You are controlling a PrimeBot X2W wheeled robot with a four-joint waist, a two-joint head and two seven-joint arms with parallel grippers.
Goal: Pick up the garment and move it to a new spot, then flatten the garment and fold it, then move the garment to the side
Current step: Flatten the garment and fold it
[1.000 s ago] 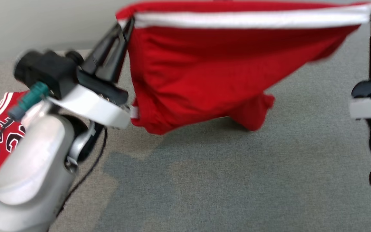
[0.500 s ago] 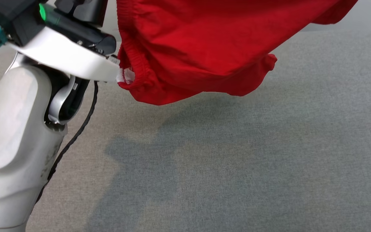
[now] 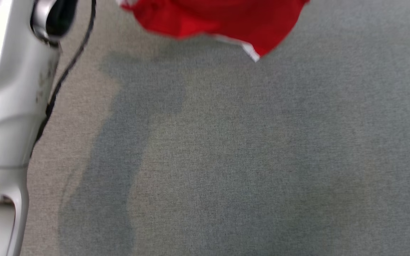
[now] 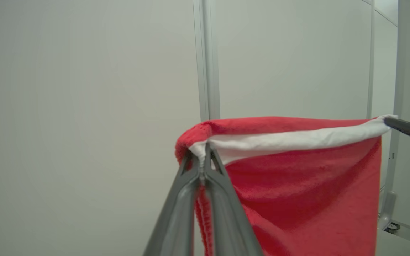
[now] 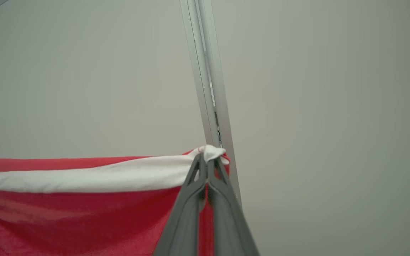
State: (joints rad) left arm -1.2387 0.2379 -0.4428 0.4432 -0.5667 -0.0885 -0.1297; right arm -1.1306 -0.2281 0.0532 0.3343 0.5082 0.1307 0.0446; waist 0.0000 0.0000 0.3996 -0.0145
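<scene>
Gray cloth surface below, pale left forearm at its left edge. Red garment hangs above it, stretched between left gripper and right gripper, each pinched tight on a white-trimmed corner. Plain wall behind.

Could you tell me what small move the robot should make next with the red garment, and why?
Probably lower both arms together. The left gripper and right gripper each pinch one end of the garment, its white band taut between them, and its lower edge hangs clear above the grey surface.
</scene>
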